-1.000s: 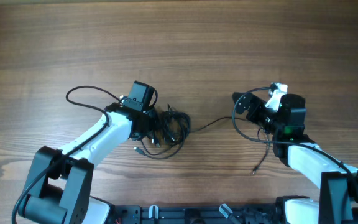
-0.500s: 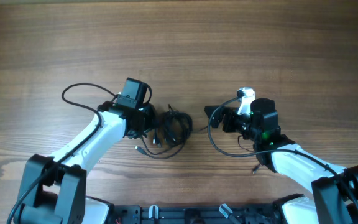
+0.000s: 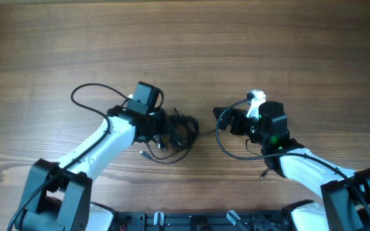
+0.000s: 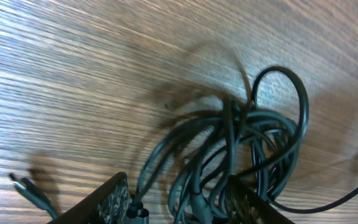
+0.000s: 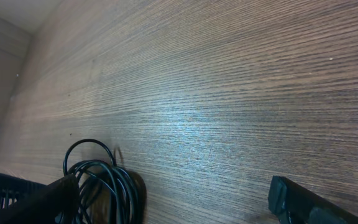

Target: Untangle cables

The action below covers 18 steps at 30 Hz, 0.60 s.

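Overhead: found thin black flexible cables [image 3: 172, 131] clumped; judged untangling mostly pending. Noted left gripper [image 4: 182, 202] half-open astride clump, right gripper [image 5: 173, 186] fully open, empty.

**Tabletop layout from above: cable clump between the two arms.**
The cables [image 3: 175, 133] lie clumped on the table [image 3: 185, 45], slightly left of centre. The left gripper [image 3: 161, 130] sits at the clump's left edge, with strands running between its fingers. The right gripper [image 3: 223, 119] stands to the clump's right, apart from it. One strand trails rightward toward it, and a plug tip [image 3: 144, 154] lies at the clump's lower left.
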### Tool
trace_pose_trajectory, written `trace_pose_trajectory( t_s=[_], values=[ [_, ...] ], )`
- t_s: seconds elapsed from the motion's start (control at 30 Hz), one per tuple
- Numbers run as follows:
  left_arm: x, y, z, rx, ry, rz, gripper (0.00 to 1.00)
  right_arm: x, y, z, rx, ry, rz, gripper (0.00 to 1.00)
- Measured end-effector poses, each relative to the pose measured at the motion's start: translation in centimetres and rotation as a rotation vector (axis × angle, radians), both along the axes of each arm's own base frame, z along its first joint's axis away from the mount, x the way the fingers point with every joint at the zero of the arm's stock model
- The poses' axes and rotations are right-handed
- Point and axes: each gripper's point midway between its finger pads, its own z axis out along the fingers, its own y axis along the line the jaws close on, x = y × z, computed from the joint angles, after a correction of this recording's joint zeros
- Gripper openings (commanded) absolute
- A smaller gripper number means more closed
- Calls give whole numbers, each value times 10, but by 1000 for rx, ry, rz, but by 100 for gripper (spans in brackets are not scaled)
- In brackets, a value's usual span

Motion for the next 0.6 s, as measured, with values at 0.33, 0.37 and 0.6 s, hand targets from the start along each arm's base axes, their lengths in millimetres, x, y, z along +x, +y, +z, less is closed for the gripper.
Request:
trace_pose_trajectory(
  t_s=[0.33,0.37,0.6],
  values=[
    [4,17,-15,154,-21,9,49,0,0,0,0,0,0,100],
    [4,18,-15,156,-22,9,49,0,0,0,0,0,0,100],
    [2,14,-15,136,-15,3,50,0,0,0,0,0,0,99]
  ],
)
